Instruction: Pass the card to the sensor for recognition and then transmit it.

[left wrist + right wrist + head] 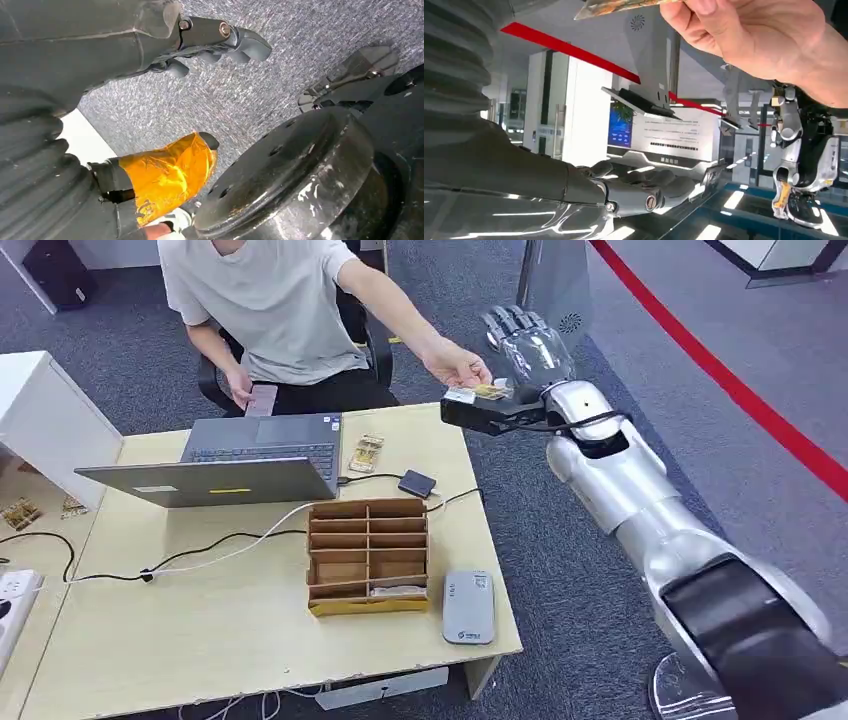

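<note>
From the head view the right hand (pixel 525 340) reaches out past the far corner of the counter (pixel 250 640), fingers spread and holding nothing. A person's hand (pixel 455 365) pinches the card (pixel 490 391) just above the robot's wrist. The right wrist view shows the card (pixel 624 6) from beneath, apart from the straight fingers (pixel 644 192). On the counter sit a laptop (pixel 230 465), a cardboard organizer (pixel 368 555) and a grey card reader (pixel 468 607). The left wrist view shows the left hand (pixel 165 100) over carpet, fingers loosely apart, thumb wrapped in orange tape
</note>
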